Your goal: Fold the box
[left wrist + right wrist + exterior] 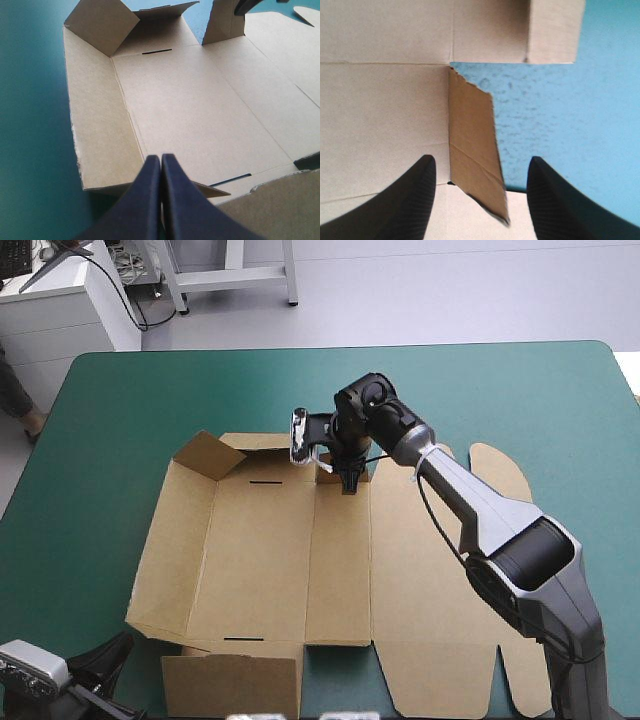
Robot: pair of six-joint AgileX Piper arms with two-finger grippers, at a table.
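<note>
The brown cardboard box [260,550] lies opened out on the bench [120,410] with the teal-green cover. Its long axis runs from the bench's left side to its right. The box is part-formed: the left wall and the far-left corner flap stand raised, the near-left panel is tipped up, and the lid panels on the right lie flat.

Right gripper [350,483]: located over the far edge of the box, near the middle of that edge, pointing down. Its jaws are spread wide. The right wrist view shows a small upright brown flap [475,150] standing in the gap between them and touching neither. Bare cover lies on one side of this flap and box board on the other.

Left gripper [118,648]: located just off the near-left corner of the box. Its jaws are pressed together and hold nothing. Its wrist view looks along the box floor toward the far edge.

Governing relation: the flap sits directly between the right jaws, so the right arm is by far the nearer. The left arm is well apart, across the whole depth of the box.

Judgement: the step in hand is this far-edge flap. The next move probably calls for the right jaws to pinch it or press it over along its crease. A skewed push could crumple its ragged edge
</note>
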